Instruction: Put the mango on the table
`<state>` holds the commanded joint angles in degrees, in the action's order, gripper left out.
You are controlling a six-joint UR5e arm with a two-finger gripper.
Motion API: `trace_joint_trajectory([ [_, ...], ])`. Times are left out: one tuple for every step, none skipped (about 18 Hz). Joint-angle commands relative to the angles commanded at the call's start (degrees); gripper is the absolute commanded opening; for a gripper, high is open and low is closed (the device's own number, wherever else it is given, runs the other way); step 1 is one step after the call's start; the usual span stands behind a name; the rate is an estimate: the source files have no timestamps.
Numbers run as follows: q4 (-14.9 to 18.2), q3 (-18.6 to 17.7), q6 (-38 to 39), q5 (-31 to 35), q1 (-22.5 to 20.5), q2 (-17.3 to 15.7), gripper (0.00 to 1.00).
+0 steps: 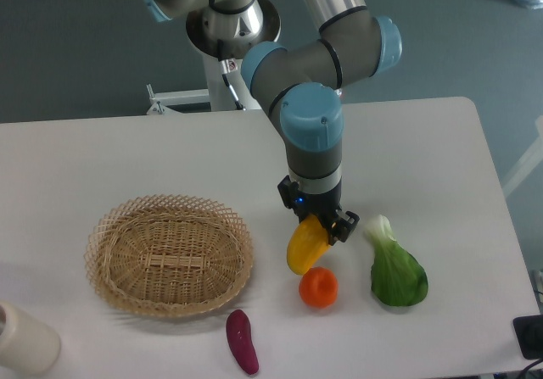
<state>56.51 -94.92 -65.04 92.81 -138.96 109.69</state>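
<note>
At the far left edge a pale roll (24, 338) sits partly out of view, well clear of the work. Next comes the wicker basket (168, 253), which looks empty and stands apart from the fruit, so the drop spot on the bare tabletop (110, 154) lies outside it. A purple eggplant (242, 341) lies near the front edge, just right of the basket.

In the middle, the end effector (321, 224) points straight down with its fingers closed on the upper end of the mango (305, 247). The fruit hangs tilted, lower end down and to the left, likely because it is pinched near one tip. It is smooth and yellow, oblong, slightly curved, deepening toward orange at the gripped end. Its lower end is, in the picture, just above and left of the orange (318, 287); how high it is above the surface, or whether it touches the tabletop, cannot be told. Setting it down here risks nudging the orange.

Rightmost, a leafy green bok choy (394, 270) lies near the arm.
</note>
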Motion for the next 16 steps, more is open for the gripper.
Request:
trace_joint_trajectory([
  [0.0, 0.1, 0.0, 0.1, 0.0, 0.0, 0.44],
  [0.0, 0.0, 0.0, 0.1, 0.0, 0.0, 0.44],
  [0.0, 0.0, 0.0, 0.1, 0.0, 0.0, 0.44],
  [0.0, 0.1, 0.0, 0.2, 0.0, 0.0, 0.45],
  [0.0, 0.0, 0.1, 0.4, 0.1, 0.0, 0.45],
  [-0.2, 0.0, 0.2, 0.4, 0.2, 0.2, 0.45],
  [-0.2, 0.1, 0.2, 0.4, 0.2, 0.3, 0.45],
  [-0.2, 0.2, 0.1, 0.4, 0.2, 0.2, 0.45],
  [-0.2, 0.2, 0.0, 0.3, 0.1, 0.2, 0.45],
  [-0.2, 0.2, 0.1, 0.3, 0.0, 0.1, 0.45],
  [-0.2, 0.3, 0.0, 0.3, 0.0, 0.1, 0.45],
  [-0.1, 0.2, 0.0, 0.3, 0.0, 0.1, 0.45],
  [-0.2, 0.1, 0.0, 0.2, 0.0, 0.1, 0.45],
  [0.0, 0.0, 0.1, 0.2, -0.1, 0.2, 0.45],
  [0.1, -0.3, 0.1, 0.0, -0.5, 0.1, 0.45],
  [0.0, -0.6, 0.1, -0.1, -0.8, 0.1, 0.44],
])
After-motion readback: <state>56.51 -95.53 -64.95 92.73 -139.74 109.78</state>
